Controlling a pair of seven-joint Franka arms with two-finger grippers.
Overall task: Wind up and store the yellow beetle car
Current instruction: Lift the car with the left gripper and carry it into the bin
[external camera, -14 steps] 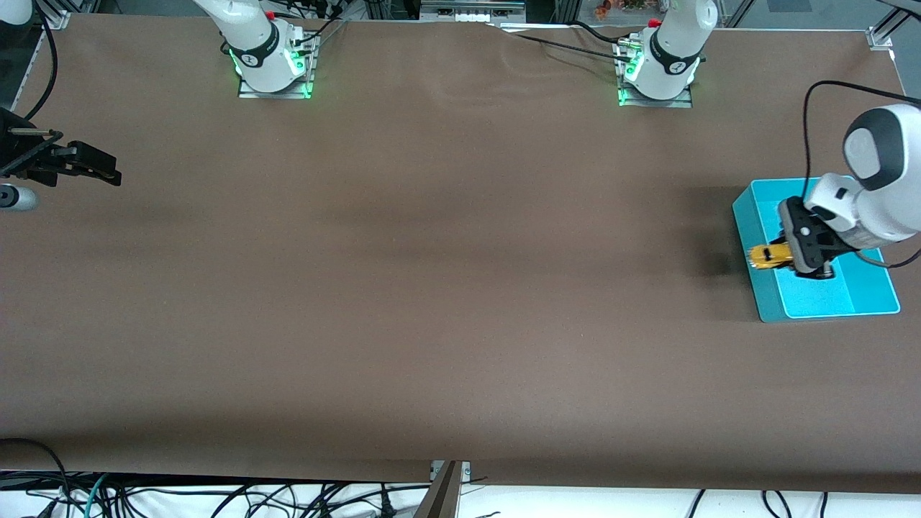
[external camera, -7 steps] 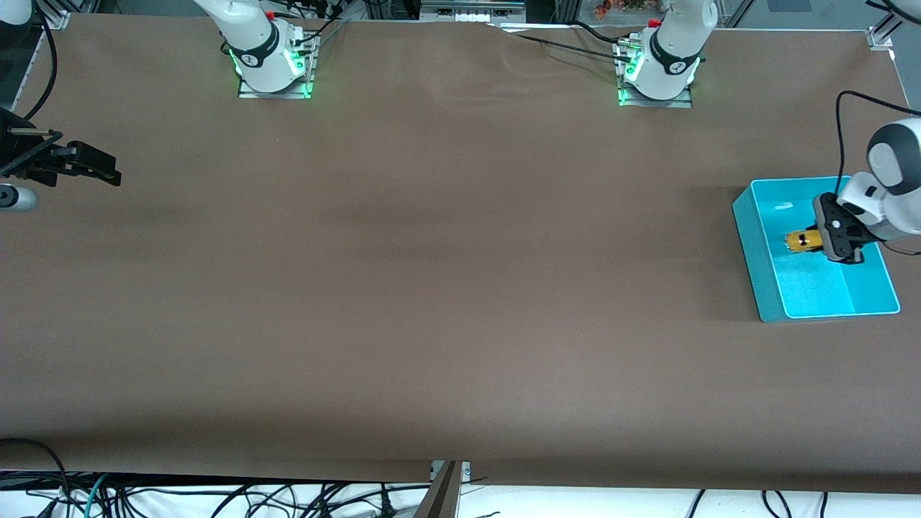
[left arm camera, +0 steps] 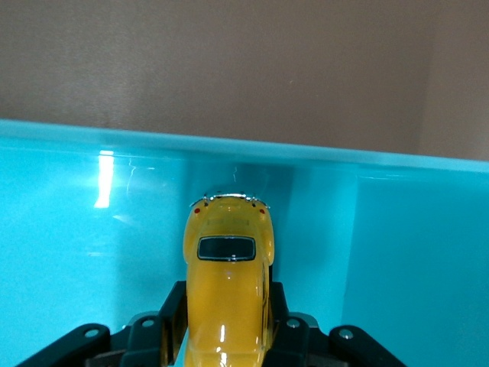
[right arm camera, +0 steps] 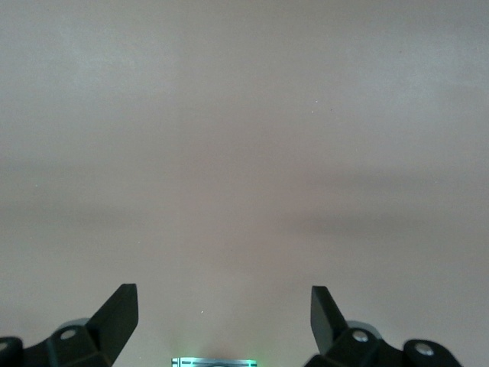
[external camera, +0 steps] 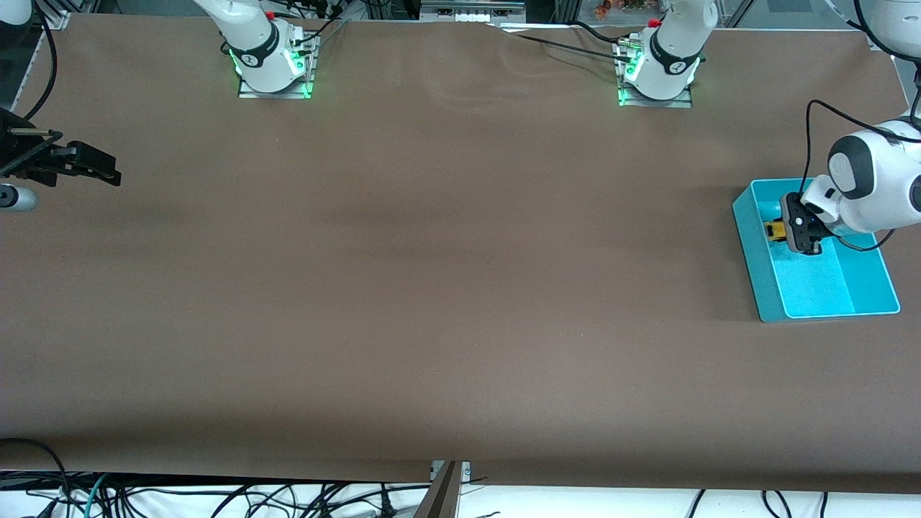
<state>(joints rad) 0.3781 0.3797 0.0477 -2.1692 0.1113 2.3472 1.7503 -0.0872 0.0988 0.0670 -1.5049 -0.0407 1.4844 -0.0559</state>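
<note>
I see 1 cyan bin (external camera: 863, 291) on the table (external camera: 432, 288) at the left arm's end, and inside it the left gripper (external camera: 781, 230) is low over the bin's floor, at the end farther from the front camera. Its jaws are clamped on the yellow car (external camera: 776, 230). In the left wrist view the car (left arm camera: 228, 290) sits between the 2 black fingers (left arm camera: 172, 321), its rounded end with the dark window pointing at the bin's wall (left arm camera: 382, 199) just ahead; I cannot tell whether its wheels touch the floor. Compared with 1 second ago, the car has gone from above the bin's rim on the side toward the right arm to well down inside the bin, and the wrist has dropped. The right gripper (right arm camera: 221, 321) waits with jaws apart over bare table at the right arm's end, unchanged.
</note>
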